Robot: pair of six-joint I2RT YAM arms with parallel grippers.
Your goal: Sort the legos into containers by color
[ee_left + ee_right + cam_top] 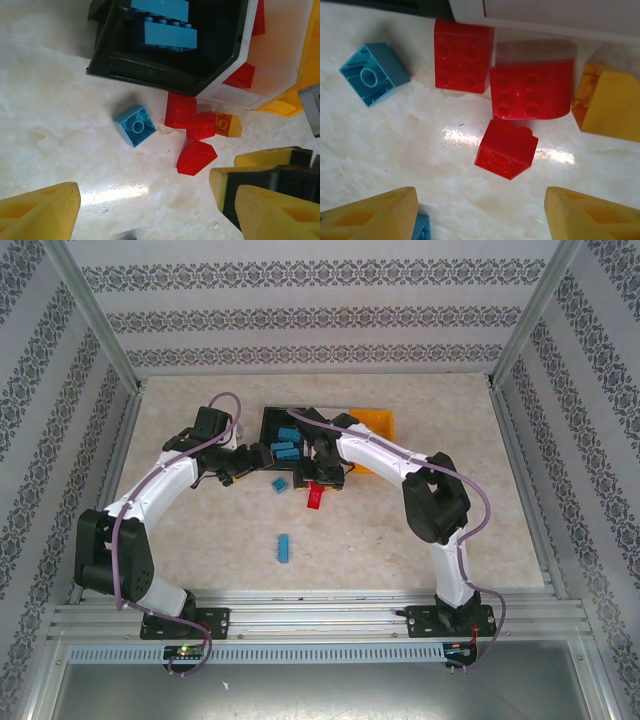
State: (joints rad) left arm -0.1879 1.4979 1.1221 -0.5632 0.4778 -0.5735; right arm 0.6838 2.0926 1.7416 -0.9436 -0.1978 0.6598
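Small red lego (506,149) lies on the table (395,145) just ahead of my right gripper (480,207), whose fingers are spread and empty. I'd rotate to match its flat sides and descend clear of the two red bricks (530,90) near the white bin (560,15). My left gripper (155,200) is spread and empty too.

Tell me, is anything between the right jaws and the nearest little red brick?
Nothing visible is. The little red brick lies on the bare table just ahead of the right gripper, its jaws open; two bigger red bricks sit beyond it.
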